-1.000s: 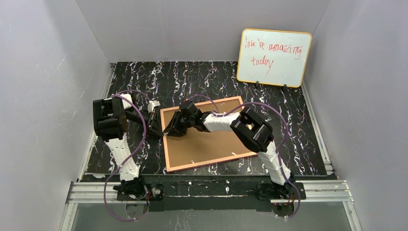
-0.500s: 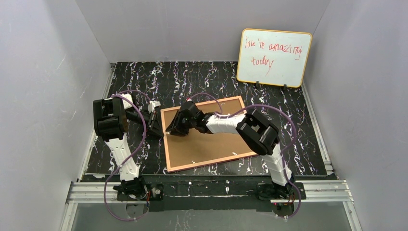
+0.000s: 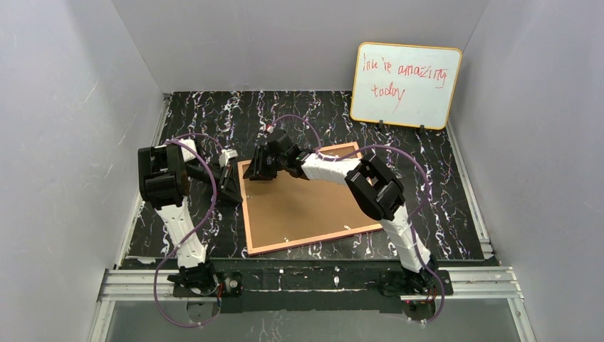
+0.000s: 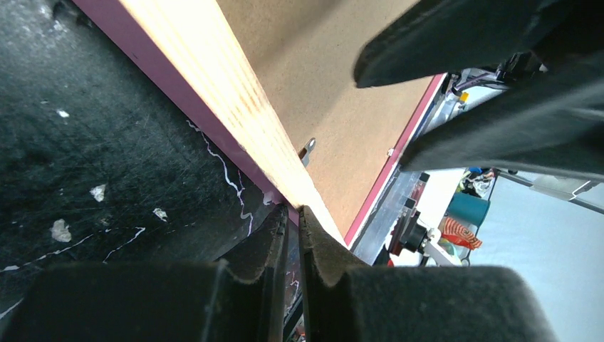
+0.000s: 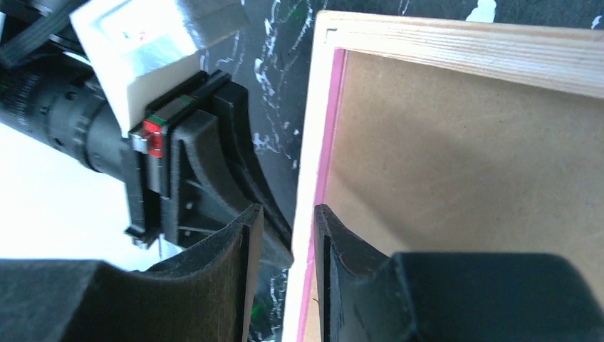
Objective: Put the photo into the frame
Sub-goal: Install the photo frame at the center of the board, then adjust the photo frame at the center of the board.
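Left gripper [image 4: 294, 212]: clenched, fingers pressed together with only a slit between them, tips at the left outer edge of the frame [image 4: 235, 100], low on the worktop [image 4: 107, 142].
Right gripper [image 5: 286, 211]: over the frame's far left corner, jaws a little apart with the left rail showing in the gap (whether they clamp it, I cannot tell).
Worktop: black with white marbling.
Frame: lying flat, reverse side up, slightly skewed, between the two arms; pale wood rail with a pink lip.
Backing board [image 3: 306, 210]: brown, seated inside the rails.
Whiteboard [image 3: 404, 85]: yellow-edged, red writing, propped at the far right, well apart from the frame.
Metal tab [image 4: 307, 148]: small, on the backing just beside the left rail.
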